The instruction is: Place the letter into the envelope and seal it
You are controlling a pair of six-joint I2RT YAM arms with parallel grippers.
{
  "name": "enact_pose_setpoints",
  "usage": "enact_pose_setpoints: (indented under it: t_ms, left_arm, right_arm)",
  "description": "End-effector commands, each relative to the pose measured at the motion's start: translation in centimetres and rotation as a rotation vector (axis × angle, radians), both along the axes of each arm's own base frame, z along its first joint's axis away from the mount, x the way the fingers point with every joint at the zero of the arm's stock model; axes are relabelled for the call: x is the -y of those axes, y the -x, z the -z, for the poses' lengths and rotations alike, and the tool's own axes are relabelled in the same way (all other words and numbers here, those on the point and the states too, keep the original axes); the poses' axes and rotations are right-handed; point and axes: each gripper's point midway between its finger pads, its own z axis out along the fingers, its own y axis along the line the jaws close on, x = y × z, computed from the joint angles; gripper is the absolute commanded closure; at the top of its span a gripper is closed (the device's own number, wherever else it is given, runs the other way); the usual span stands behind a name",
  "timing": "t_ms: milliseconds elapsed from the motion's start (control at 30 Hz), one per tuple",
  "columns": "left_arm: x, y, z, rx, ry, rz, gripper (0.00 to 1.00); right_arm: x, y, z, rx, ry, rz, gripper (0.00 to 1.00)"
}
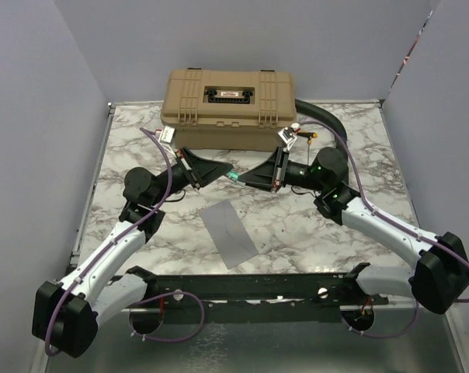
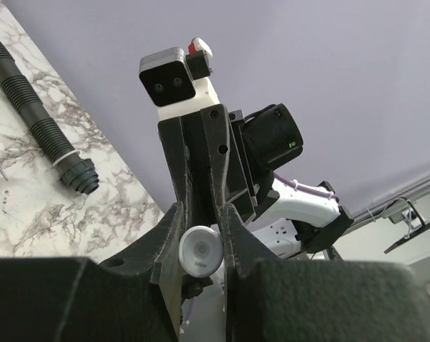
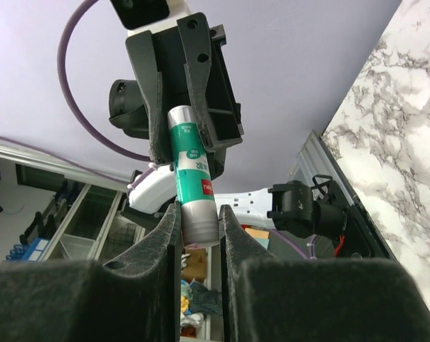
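Left gripper [image 2: 201,222] is closed narrowly on the white round end of a green-and-white glue stick [image 3: 192,178], held level in the air. At the stick's other, grey end, the right gripper [image 3: 198,214] pinches it just as narrowly, so the two sets of fingertips nearly meet. Beneath them the envelope [image 1: 229,233] lies flat on the marble table [image 1: 367,158], nearer than the tan case [image 1: 228,107], between the two arms.

Matt grey paper envelope [image 1: 231,233], smooth marbled tabletop [image 1: 297,225], tan moulded-plastic case [image 1: 228,97], glossy plastic glue stick [image 3: 193,178].
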Motion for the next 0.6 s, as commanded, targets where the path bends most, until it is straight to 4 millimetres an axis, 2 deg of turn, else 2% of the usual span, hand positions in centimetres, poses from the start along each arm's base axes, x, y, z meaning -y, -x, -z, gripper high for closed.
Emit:
enact_pose_setpoints:
  t_ms: [0, 167, 267, 433, 567]
  left_arm:
    - [1.6, 2.3, 3.3, -0.078, -0.083, 0.095, 1.0]
    - [1.0, 1.9, 3.4, -0.116, -0.074, 0.037, 1.0]
    - [0.4, 0.7, 3.2, -0.188, -0.05, -0.043, 1.0]
    - [-0.9, -1.2, 3.1, -0.349, 0.068, -0.169, 1.0]
    - [-1.5, -2.1, 3.0, -0.405, 0.119, -0.218, 1.0]
  right_arm:
    - [-0.5, 1.0, -2.5, 0.08, -0.071, 0.071, 0.99]
    - [0.7, 0.1, -2.6, 0.096, -0.072, 0.182, 0.99]
    - [0.7, 0.0, -1.6, 0.079, -0.041, 0.195, 0.98]
    - [1.1, 0.3, -0.7, 0.083, -0.03, 0.2, 0.66]
    - [1.3, 0.3, -0.3, 0.088, -0.025, 0.21, 0.41]
